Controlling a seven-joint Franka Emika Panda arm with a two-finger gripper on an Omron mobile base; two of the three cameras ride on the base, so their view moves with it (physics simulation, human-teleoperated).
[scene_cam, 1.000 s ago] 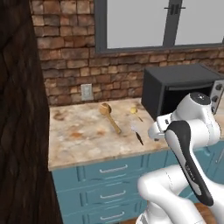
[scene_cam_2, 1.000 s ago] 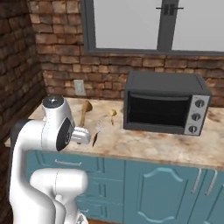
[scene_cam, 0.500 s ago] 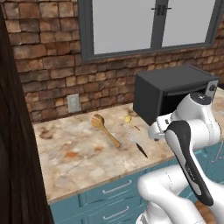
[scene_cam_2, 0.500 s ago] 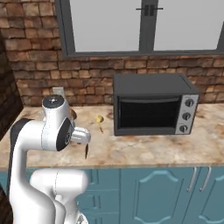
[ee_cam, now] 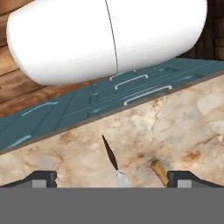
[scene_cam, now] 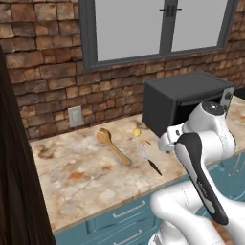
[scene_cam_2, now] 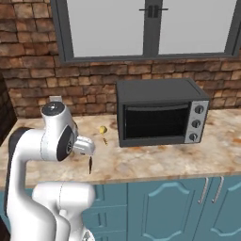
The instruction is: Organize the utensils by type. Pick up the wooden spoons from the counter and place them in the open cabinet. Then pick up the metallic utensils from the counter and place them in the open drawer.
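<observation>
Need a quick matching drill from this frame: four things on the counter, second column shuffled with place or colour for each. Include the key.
Things:
1. wooden spoon
2. gold spoon
3. dark-handled utensil
4. toaster oven

Descriptions:
A. small, shiny yellow, lying near the oven's front corner
B. black box with knobs on its right side, against the brick wall
C. nearest the counter's front edge, silver head, thin dark handle
D. tan, the longest piece, bowl end pointing toward the wall outlet

Pairs: 1-D, 2-A, 3-C, 4-B
</observation>
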